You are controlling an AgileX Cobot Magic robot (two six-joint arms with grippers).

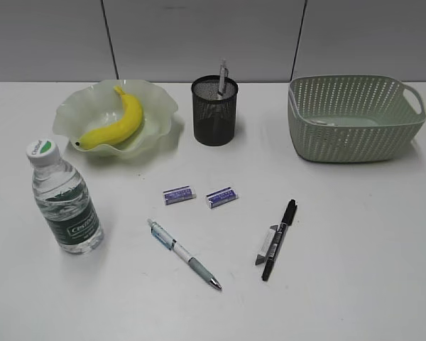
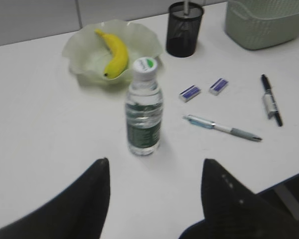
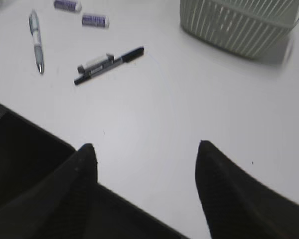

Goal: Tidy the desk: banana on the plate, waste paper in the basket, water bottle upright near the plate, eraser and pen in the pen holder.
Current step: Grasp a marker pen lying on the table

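The yellow banana [image 1: 117, 121] lies in the pale green wavy plate [image 1: 156, 96] at the back left. The water bottle [image 1: 62, 199] stands upright in front of the plate. The black mesh pen holder [image 1: 214, 114] holds one pen [image 1: 222, 77]. Two erasers [image 1: 179, 195] [image 1: 221, 197], a white-blue pen [image 1: 183, 253] and a black marker [image 1: 279, 238] lie on the desk [image 1: 355, 249]. The sage basket [image 1: 351, 117] stands at the back right; something white lies inside it. My left gripper [image 2: 154, 162] is open, near the desk's front edge in front of the bottle [image 2: 144, 114]. My right gripper [image 3: 145, 147] is open at the front edge.
Neither arm shows in the exterior view. A grey panelled wall runs behind the desk. In the right wrist view the basket [image 3: 239, 25] is ahead to the right and the black marker [image 3: 107, 64] ahead to the left.
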